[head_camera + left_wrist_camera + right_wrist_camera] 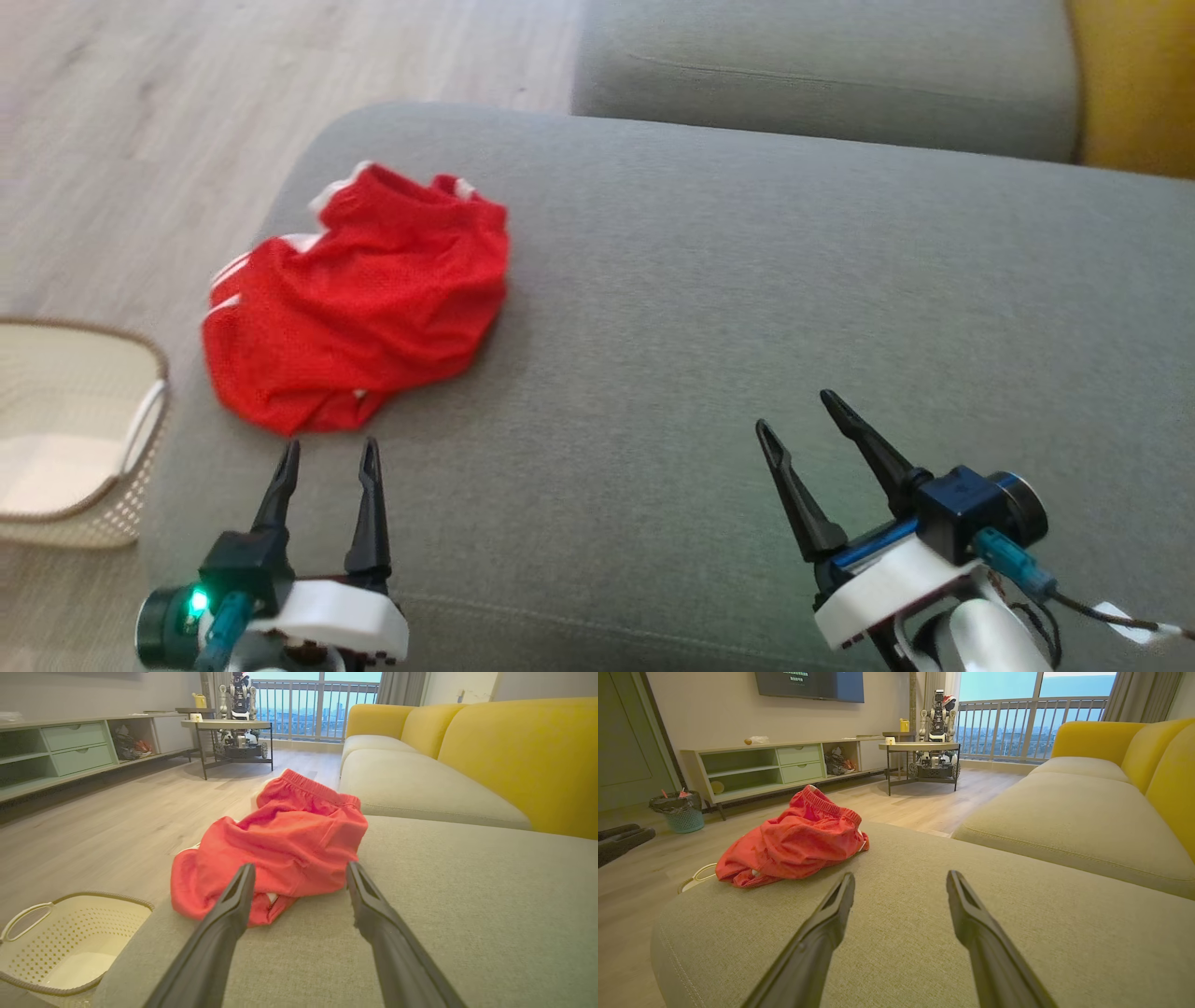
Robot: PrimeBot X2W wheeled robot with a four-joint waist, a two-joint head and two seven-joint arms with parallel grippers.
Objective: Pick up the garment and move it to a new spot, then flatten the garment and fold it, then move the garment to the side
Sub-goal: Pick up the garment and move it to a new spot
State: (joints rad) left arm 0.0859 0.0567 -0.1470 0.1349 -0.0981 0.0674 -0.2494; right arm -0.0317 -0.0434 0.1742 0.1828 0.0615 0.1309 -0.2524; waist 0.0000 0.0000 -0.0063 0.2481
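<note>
A crumpled red garment (359,303) with white trim lies on the left part of a grey sofa cushion (747,308). My left gripper (330,450) stands open just in front of its near edge, fingertips apart from the cloth. In the left wrist view the garment (280,844) lies right beyond my open left gripper (299,872). My right gripper (796,411) hangs open over bare cushion well to the right. The right wrist view has the garment (796,842) off to the left of my open right gripper (900,882).
A cream perforated basket (70,439) stands on the wooden floor left of the cushion, by its edge. A second grey seat (822,75) and yellow backrests (514,751) lie beyond. A small table (920,749) with another robot and a low shelf unit (784,765) stand farther off.
</note>
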